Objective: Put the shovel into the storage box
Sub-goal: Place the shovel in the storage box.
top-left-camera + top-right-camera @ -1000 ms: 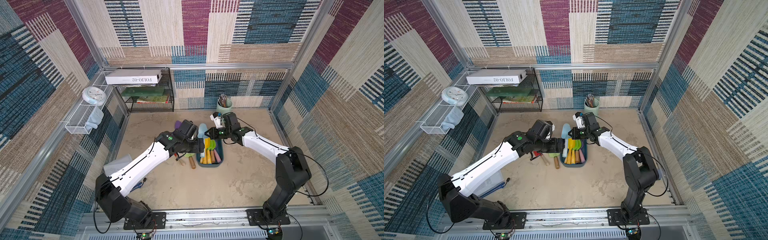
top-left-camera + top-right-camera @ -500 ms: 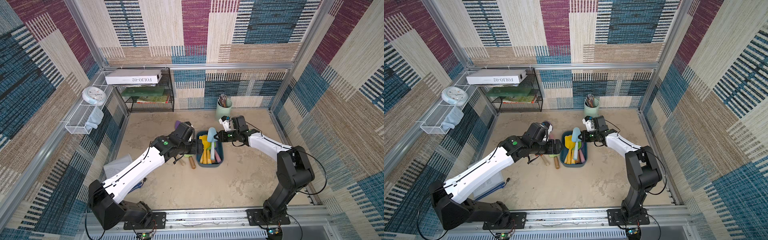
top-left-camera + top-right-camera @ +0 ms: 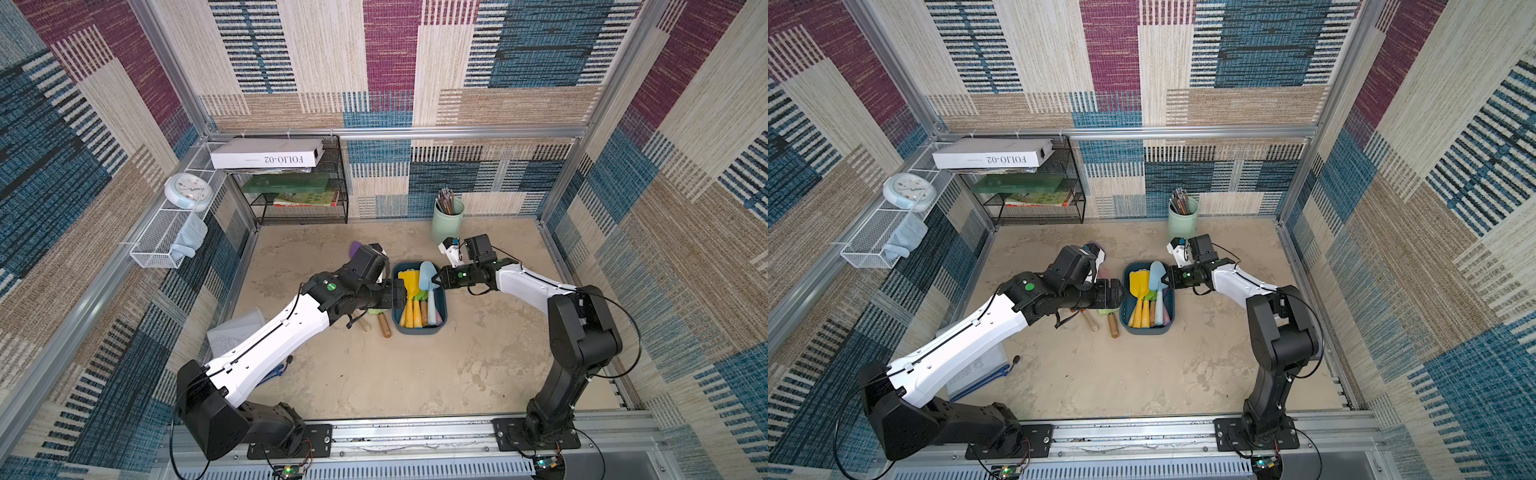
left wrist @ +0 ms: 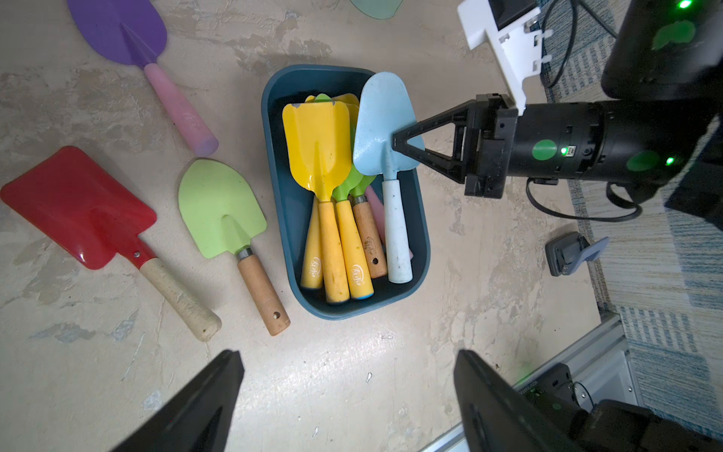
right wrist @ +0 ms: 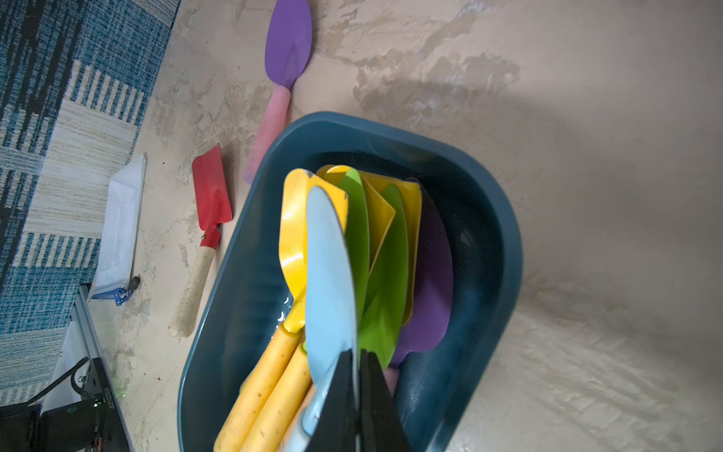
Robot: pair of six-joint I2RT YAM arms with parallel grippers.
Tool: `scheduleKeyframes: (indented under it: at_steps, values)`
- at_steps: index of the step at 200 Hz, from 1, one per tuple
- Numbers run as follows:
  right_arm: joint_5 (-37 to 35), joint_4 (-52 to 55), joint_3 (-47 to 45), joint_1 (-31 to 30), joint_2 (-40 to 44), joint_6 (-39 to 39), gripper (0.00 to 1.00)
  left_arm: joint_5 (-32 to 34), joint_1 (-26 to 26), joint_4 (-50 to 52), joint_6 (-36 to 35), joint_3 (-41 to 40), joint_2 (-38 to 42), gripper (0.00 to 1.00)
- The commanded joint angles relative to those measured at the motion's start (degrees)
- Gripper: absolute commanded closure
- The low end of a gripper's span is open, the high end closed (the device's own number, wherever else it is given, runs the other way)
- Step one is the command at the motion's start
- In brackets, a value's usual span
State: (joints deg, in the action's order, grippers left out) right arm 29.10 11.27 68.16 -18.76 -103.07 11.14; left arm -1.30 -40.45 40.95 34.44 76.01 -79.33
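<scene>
Shovel update: the light blue shovel [image 4: 381,113] is pinched by the right gripper [image 4: 394,143], with the jaws pressed together on the thin blade near where it meets the handle. Its white handle runs down inside the storage box [image 4: 276,164], along the long wall on the right arm's side. The blade pokes out over that rim, and in the right wrist view it's tilted up on edge. Under it is a pile of yellow shovels [image 4: 317,144], a couple of green ones and a purple blade at the bottom. In both top views the left gripper [image 4: 348,375] sits just beside the box's other long wall, jaws spread wide, holding nothing. Out on the table [image 4: 98,352] on that side are a red shovel [image 4: 78,203], a light green shovel [image 4: 221,207] and a purple shovel [image 4: 117,27] with a pink handle.
</scene>
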Motion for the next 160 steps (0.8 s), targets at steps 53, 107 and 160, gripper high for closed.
scheduleKeyframes:
  at_steps: [53,107,160]
  values:
    - [-0.8,0.7,0.8,0.1,-2.4,-1.1,1.0,-0.3,0.0,-1.4,-0.8,0.8,-1.2,0.11]
    - [-1.3,0.6,-0.1,0.1,-2.1,-0.5,0.77,-1.2,0.0,-1.4,-0.7,1.3,-1.9,0.11]
    - [-2.6,2.0,0.4,0.2,-0.8,-0.5,0.69,-1.7,0.0,-1.1,-0.6,1.5,-2.0,0.11]
